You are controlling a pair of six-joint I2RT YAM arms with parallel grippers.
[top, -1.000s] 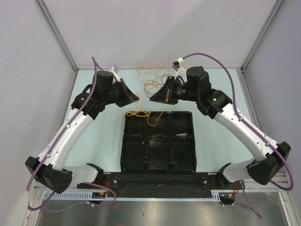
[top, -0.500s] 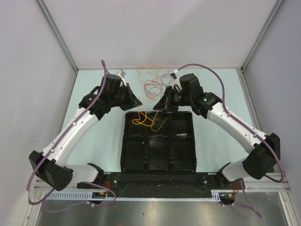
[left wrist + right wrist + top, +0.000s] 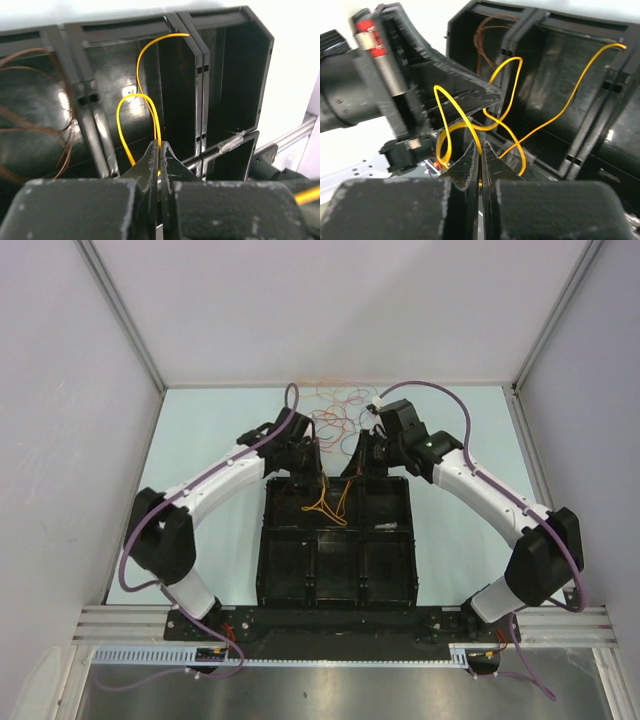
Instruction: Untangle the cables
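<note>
An orange cable (image 3: 326, 506) hangs in loops over the far compartments of the black tray (image 3: 264, 540). My left gripper (image 3: 315, 468) and right gripper (image 3: 351, 468) stand close together above the tray's far edge. In the left wrist view the left gripper (image 3: 160, 145) is shut on the orange cable (image 3: 121, 107). The right wrist view has the right gripper (image 3: 481, 146) shut on the same orange cable (image 3: 507, 130), with the left gripper's fingers (image 3: 465, 97) just beyond. The other cables (image 3: 335, 415), red and orange, lie tangled on the table behind both grippers.
The tray is split by upright dividers (image 3: 200, 75) into several compartments. A thin brown-red cable (image 3: 30, 100) lies in a far compartment, and the right wrist view shows a brown-red cable (image 3: 487, 35) too. Purple hoses (image 3: 440, 390) arch over the arms. Grey walls close off three sides.
Both arms have swung inward and toward the tray, the left one further. The orange cable has come down with them and now hangs into the tray.
</note>
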